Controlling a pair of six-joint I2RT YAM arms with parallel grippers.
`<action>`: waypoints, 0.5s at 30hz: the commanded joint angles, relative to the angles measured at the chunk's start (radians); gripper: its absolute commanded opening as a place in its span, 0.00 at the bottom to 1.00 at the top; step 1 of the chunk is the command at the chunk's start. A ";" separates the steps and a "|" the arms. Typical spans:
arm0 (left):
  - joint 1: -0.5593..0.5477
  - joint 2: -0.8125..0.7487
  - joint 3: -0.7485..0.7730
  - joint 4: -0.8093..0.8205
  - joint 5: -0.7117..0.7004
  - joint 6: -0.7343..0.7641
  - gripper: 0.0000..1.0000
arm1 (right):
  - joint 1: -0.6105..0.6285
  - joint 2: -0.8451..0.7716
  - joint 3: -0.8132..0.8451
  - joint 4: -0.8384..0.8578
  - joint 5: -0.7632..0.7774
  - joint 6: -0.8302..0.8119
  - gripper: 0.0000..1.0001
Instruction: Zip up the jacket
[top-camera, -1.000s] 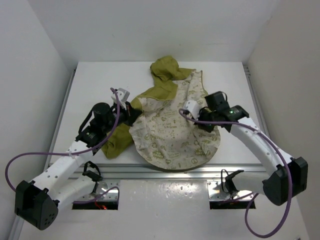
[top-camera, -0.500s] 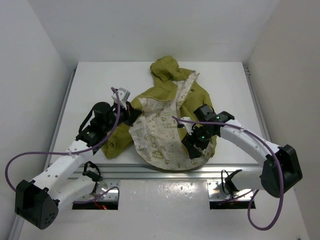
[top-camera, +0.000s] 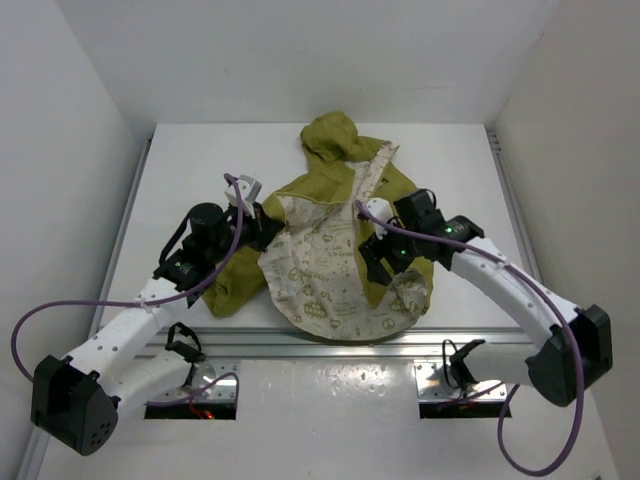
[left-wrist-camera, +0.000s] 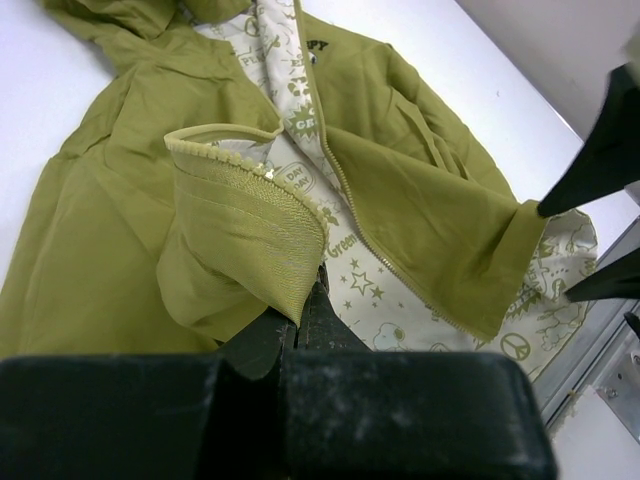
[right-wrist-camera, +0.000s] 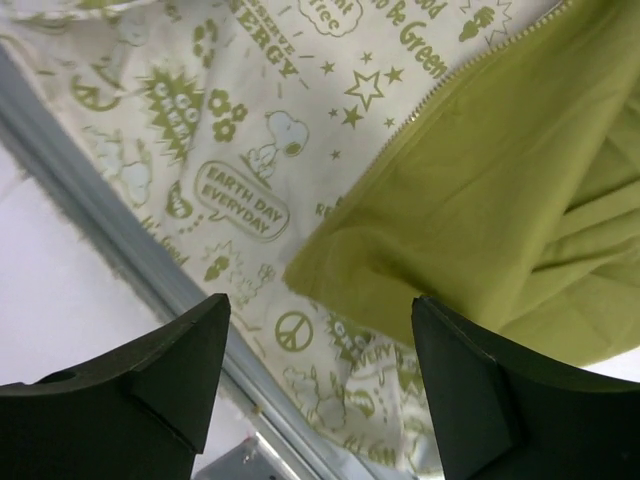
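The olive-green jacket (top-camera: 335, 140) lies open in the middle of the table, hood at the far end, cream printed lining (top-camera: 315, 275) facing up. Its right front panel (top-camera: 400, 195) is folded inward, olive side up, with the zipper teeth (left-wrist-camera: 352, 192) along its edge. My left gripper (top-camera: 268, 228) is shut on the jacket's left front edge (left-wrist-camera: 250, 215), which is lifted into a fold above the jaws (left-wrist-camera: 303, 300). Over the lower corner of the right panel (right-wrist-camera: 400, 230) hangs my right gripper (top-camera: 372, 262) (right-wrist-camera: 320, 325), open, with nothing between its fingers.
An aluminium rail (top-camera: 330, 345) (right-wrist-camera: 110, 215) runs along the table's near edge, just beyond the jacket's hem. White walls close in the table on the left, right and far sides. Purple cables (top-camera: 60, 310) loop off both arms.
The right gripper carried the right front panel inward over the lining, then opened and let it go. It has since drawn back slightly from the near edge. The left gripper has kept its hold.
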 joint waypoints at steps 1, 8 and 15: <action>0.013 -0.005 0.040 0.034 -0.022 -0.008 0.00 | 0.073 0.063 0.019 0.049 0.173 0.074 0.75; 0.013 -0.024 0.040 0.003 -0.053 -0.018 0.00 | 0.112 0.177 -0.048 0.116 0.345 0.033 0.79; 0.013 -0.035 0.040 -0.006 -0.062 -0.018 0.00 | 0.145 0.200 -0.194 0.191 0.386 -0.033 0.72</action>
